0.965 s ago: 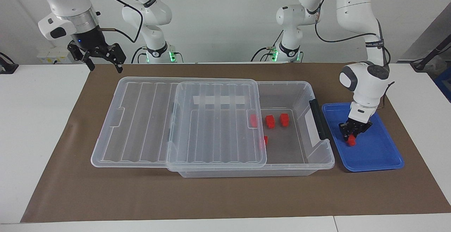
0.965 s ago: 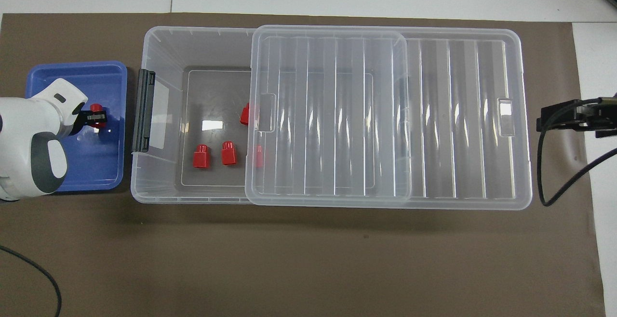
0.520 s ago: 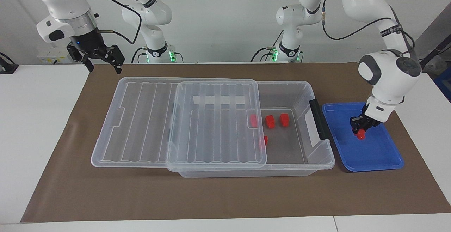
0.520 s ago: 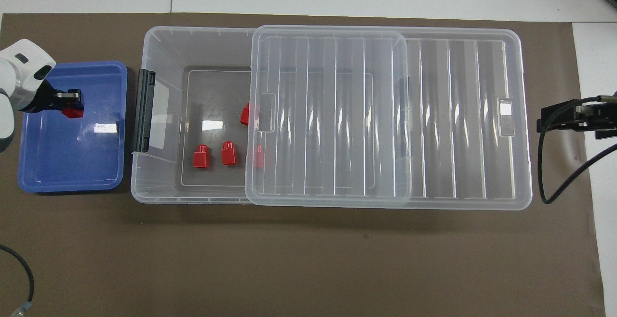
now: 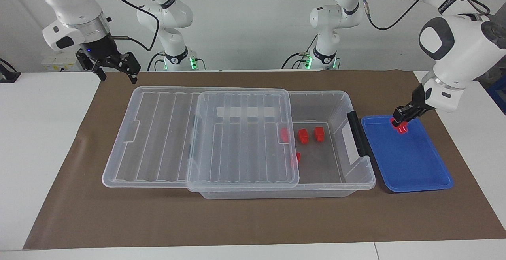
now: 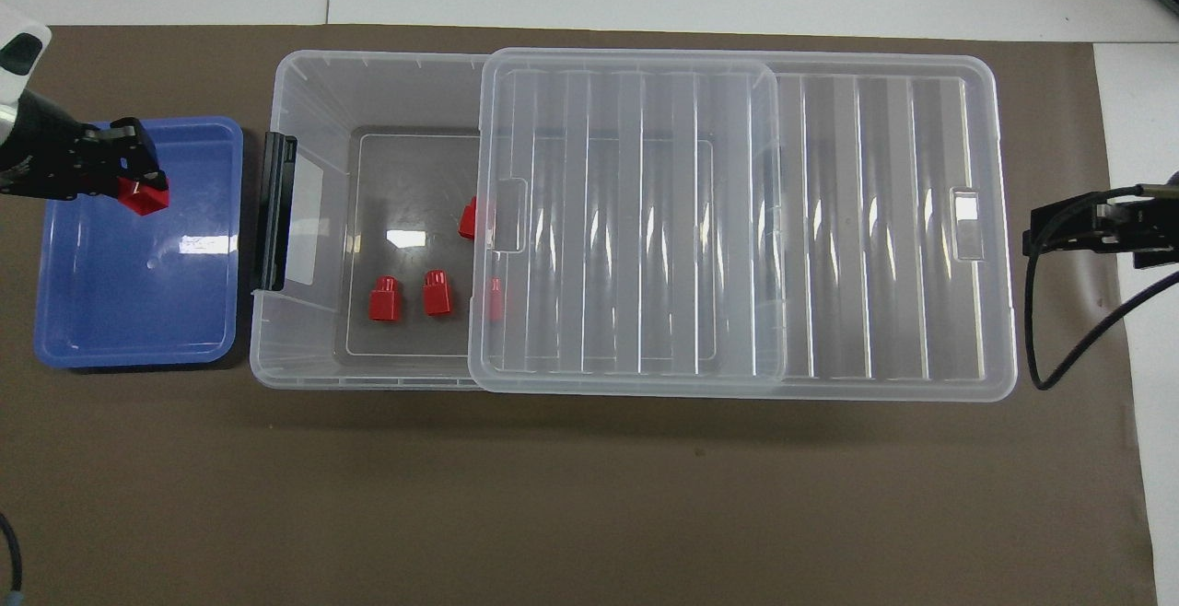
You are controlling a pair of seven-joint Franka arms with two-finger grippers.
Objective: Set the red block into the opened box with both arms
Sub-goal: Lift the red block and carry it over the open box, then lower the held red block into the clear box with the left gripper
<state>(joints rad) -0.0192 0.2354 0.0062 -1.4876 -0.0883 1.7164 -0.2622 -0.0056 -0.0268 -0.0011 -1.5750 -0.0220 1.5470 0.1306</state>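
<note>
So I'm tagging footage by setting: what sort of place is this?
Probably a robotics lab: two bench-mounted arms on a paper-covered table, bare white wall, staged box and red block.

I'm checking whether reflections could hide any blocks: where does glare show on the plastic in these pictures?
Overhead view: bright streaks of glare run along the ribbed clear plastic lid, one white patch sits on the clear storage box's floor, and another on the shallow blue plastic tray. Facing view: the lid shows almost no glare, and the small red blocks read clearly.
</note>
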